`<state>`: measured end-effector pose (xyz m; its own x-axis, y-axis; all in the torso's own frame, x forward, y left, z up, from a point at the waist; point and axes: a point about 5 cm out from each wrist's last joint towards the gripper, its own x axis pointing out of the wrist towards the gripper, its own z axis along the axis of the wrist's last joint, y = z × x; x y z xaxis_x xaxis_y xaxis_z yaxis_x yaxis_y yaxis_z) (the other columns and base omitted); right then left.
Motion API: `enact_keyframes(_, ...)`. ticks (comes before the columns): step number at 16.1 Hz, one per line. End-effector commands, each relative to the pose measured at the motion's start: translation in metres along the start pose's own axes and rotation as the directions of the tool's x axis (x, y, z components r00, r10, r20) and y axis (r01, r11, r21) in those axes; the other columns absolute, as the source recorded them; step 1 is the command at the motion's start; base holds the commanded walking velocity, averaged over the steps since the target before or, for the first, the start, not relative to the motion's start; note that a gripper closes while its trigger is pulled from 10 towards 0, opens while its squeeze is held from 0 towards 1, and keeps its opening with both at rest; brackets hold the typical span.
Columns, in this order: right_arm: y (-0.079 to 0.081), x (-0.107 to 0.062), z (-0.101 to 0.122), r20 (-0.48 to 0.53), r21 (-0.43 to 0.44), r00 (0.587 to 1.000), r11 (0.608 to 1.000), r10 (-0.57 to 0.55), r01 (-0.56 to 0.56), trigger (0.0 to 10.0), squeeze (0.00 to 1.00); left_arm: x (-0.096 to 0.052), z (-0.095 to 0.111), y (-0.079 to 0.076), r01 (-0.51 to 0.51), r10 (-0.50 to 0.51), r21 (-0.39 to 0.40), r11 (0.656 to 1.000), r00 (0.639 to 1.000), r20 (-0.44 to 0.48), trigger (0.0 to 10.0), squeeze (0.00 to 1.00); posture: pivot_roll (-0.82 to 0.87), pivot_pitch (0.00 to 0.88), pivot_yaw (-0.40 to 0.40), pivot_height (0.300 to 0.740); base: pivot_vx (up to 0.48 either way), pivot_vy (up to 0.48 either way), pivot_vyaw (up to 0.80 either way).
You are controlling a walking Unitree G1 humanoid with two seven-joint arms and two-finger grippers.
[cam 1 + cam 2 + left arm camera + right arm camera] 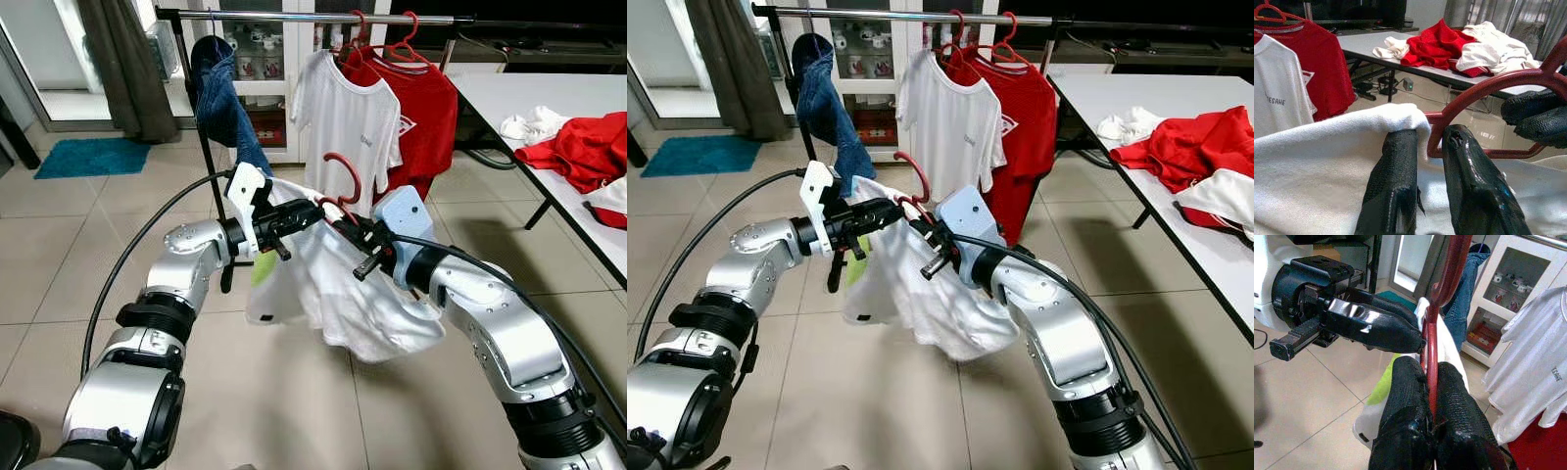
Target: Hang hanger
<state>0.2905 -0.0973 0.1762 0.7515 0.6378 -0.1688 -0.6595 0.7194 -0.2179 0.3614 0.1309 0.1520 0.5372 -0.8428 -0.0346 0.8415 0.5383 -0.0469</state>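
Note:
A red hanger [345, 168] with a white shirt [364, 305] draped on it hangs in the air between my two arms, below and in front of the metal clothes rail [294, 17]. My right gripper [1431, 364] is shut on the hanger's red neck just under the hook. My left gripper [310, 211] comes in from the left and pinches the shirt's folded collar edge [1400, 115] beside the hanger's curve [1484, 88]. The shirt's body sags below both grippers, with a yellow-green patch [263, 266] on its left side.
On the rail hang blue jeans [221, 98], a white T-shirt [345, 117] and a red T-shirt [429, 117] on red hangers. A white table [549, 98] at the right carries red and white clothes [583, 147]. A teal mat [93, 157] lies far left on tiled floor.

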Motion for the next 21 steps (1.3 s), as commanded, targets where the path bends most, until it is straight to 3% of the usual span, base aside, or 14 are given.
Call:
enact_keyframes(1,-0.008,-0.007,0.001,0.005,-0.011,0.999,0.999,-0.034,0.034,10.0,0.0,-0.018,0.003,0.014,-0.114,0.114,-0.007,0.993,0.993,0.022,10.0,0.0,-0.17,0.0,0.009,0.74,0.0,0.0,0.0)
enact_keyframes(4,-0.009,-0.008,0.0,-0.004,-0.015,0.999,0.999,-0.043,0.043,10.0,0.0,-0.022,0.001,0.013,-0.107,0.108,-0.016,0.994,0.994,0.023,10.0,0.0,-0.17,0.0,0.009,0.74,0.0,0.0,0.0)
enact_keyframes(5,-0.011,-0.008,-0.002,-0.012,-0.016,0.998,0.998,-0.057,0.057,10.0,0.0,-0.024,-0.001,0.014,-0.134,0.134,-0.012,0.991,0.991,-0.001,10.0,0.71,-0.18,0.0,0.014,0.74,0.0,0.0,0.0)
enact_keyframes(6,-0.014,-0.008,-0.003,-0.015,-0.014,0.997,0.997,-0.07,0.07,10.0,0.0,-0.027,-0.002,0.018,-0.196,0.196,0.019,0.98,0.98,-0.025,10.0,1.0,-0.18,0.0,0.014,0.74,0.0,0.0,0.0)
enact_keyframes(10,-0.014,-0.008,-0.002,-0.015,-0.011,0.997,0.997,-0.078,0.078,10.0,0.0,-0.024,-0.003,0.009,-0.246,0.247,0.079,0.966,0.969,-0.001,10.0,1.0,-0.17,0.0,0.012,0.74,0.0,0.0,0.0)
enact_keyframes(13,-0.014,-0.006,-0.002,-0.013,-0.01,0.997,0.997,-0.077,0.077,10.0,0.0,-0.021,-0.003,0.001,-0.258,0.256,0.033,0.966,0.965,0.053,10.0,1.0,-0.17,0.0,0.008,0.74,0.0,0.0,0.0)
enact_keyframes(14,-0.013,-0.006,-0.002,-0.011,-0.012,0.997,0.997,-0.074,0.073,10.0,0.0,-0.018,-0.003,-0.003,-0.231,0.23,0.005,0.973,0.971,0.064,10.0,0.7,-0.17,0.0,0.007,0.74,0.0,0.0,0.0)
enact_keyframes(15,-0.013,-0.006,-0.001,-0.01,-0.013,0.997,0.997,-0.073,0.072,10.0,0.0,-0.017,-0.003,-0.004,-0.218,0.218,-0.008,0.976,0.973,0.073,10.0,0.51,-0.17,0.0,0.007,0.74,0.0,0.0,0.0)
enact_keyframes(16,-0.013,-0.005,0.0,-0.008,-0.015,0.997,0.997,-0.071,0.071,10.0,0.0,-0.015,-0.002,-0.006,-0.192,0.195,-0.04,0.981,0.977,0.091,10.0,0.0,-0.17,0.0,0.007,0.74,0.0,0.0,0.0)
enact_keyframes(18,-0.011,-0.005,0.001,-0.004,-0.018,0.998,0.998,-0.066,0.066,10.0,0.0,-0.006,-0.004,-0.018,-0.068,0.074,-0.074,0.995,0.995,0.07,10.0,0.0,-0.17,0.0,0.01,0.74,0.0,0.0,0.0)
enact_keyframes(21,-0.01,-0.005,0.001,-0.003,-0.019,0.998,0.998,-0.064,0.064,10.0,0.0,-0.001,-0.005,-0.015,-0.107,0.109,-0.05,0.993,0.993,0.046,10.0,0.0,-0.18,0.0,0.017,0.74,0.0,0.0,0.0)
